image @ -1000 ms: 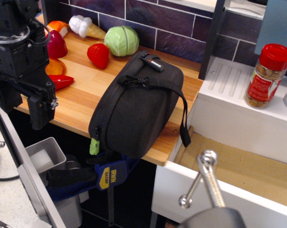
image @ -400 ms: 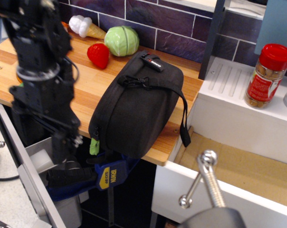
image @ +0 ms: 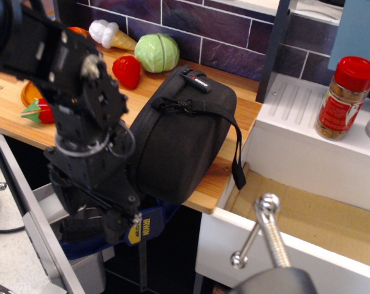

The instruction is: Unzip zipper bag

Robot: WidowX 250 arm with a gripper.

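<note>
At the bench's (image: 111, 113) front edge, we hang low against the zipper bag's (image: 185, 141) left end, approaching its zipper. Our arm hides the pull, and we cannot tell how our jaws stand. Next we must pinch that pull squarely.

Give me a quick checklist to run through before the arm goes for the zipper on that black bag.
1. Bag resting on the counter: ok. The zipper bag lies on the wooden counter, its lower end at the front edge.
2. Pull tab in sight: not ok. The arm covers the bag's lower left corner, and no tab shows.
3. Gripper state: cannot tell. The gripper is low by the blue-and-yellow clamp; its jaws are not clear.
4. Strap off the zipper line: cannot tell. The black strap crosses the top and hangs down the right side.
5. Toy food away from the bag: ok. The strawberry and cabbage sit behind it.
</note>
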